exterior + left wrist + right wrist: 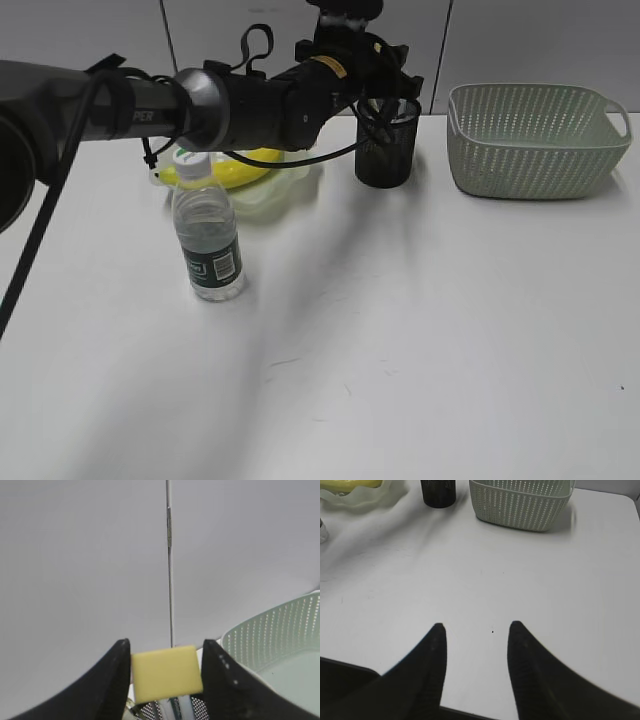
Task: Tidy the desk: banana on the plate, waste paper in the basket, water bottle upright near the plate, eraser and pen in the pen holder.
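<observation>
My left gripper (pixel 386 92) reaches across the desk (pixel 420 330) and hangs just over the black mesh pen holder (pixel 388 142). In the left wrist view the left gripper (pixel 166 647) is shut on a pale yellow eraser (pixel 166 675), with the pen holder's mesh (pixel 150 712) right below. A pale rod in the cup may be the pen. The banana (pixel 240 170) lies on the green plate (pixel 293 186). The water bottle (pixel 207 235) stands upright in front of the plate. My right gripper (pixel 475 630) is open and empty above bare desk. No waste paper shows.
The sage-green basket (pixel 535 140) stands at the back right, beside the pen holder; its inside is partly visible from the exterior view. The right wrist view shows the basket (pixel 520 502), pen holder (pixel 438 492) and plate (pixel 365 497) far ahead. A wall lies behind.
</observation>
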Action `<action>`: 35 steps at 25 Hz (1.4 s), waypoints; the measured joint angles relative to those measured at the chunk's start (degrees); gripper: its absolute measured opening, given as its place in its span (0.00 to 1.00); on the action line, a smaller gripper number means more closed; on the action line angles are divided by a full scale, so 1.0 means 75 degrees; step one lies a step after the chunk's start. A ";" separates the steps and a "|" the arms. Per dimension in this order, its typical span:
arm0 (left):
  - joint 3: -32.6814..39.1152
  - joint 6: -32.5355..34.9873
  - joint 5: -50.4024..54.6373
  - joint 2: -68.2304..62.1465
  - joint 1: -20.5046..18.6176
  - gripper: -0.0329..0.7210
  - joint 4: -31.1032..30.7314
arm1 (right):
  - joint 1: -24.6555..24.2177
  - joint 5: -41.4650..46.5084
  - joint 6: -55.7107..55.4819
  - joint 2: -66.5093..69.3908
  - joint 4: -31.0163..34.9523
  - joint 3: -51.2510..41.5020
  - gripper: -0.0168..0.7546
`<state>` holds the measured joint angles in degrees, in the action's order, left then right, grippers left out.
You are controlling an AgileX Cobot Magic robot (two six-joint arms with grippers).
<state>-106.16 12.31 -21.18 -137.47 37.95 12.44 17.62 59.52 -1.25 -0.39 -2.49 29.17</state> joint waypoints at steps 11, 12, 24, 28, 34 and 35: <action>0.0000 0.0000 0.0374 0.0042 0.0000 0.66 -0.0054 | 0.0000 0.0000 0.0000 0.0000 0.0000 0.0000 0.45; 0.0000 0.0000 0.0522 0.0097 0.0000 0.65 -0.0054 | 0.0000 0.0000 0.0000 0.0000 0.0000 0.0000 0.45; 0.0264 -0.0002 0.6317 0.3242 0.0000 0.43 -0.0886 | 0.0000 0.0000 0.0000 0.0000 0.0000 0.0000 0.45; 0.1682 -0.0840 0.7071 0.4842 0.0000 0.38 -0.1504 | 0.0000 0.0000 0.0000 0.0000 0.0000 0.0000 0.45; 0.4666 -0.2018 0.7981 0.8123 0.0000 0.37 -0.2193 | 0.0000 0.0000 0.0000 0.0000 0.0000 0.0000 0.45; 0.5185 -0.2065 0.8193 0.8778 0.0000 0.37 -0.2201 | 0.0000 0.0000 0.0000 0.0000 0.0000 0.0000 0.45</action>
<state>-67.27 -3.18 40.27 -71.64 37.95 -4.07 17.62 59.52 -1.25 -0.39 -2.49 29.17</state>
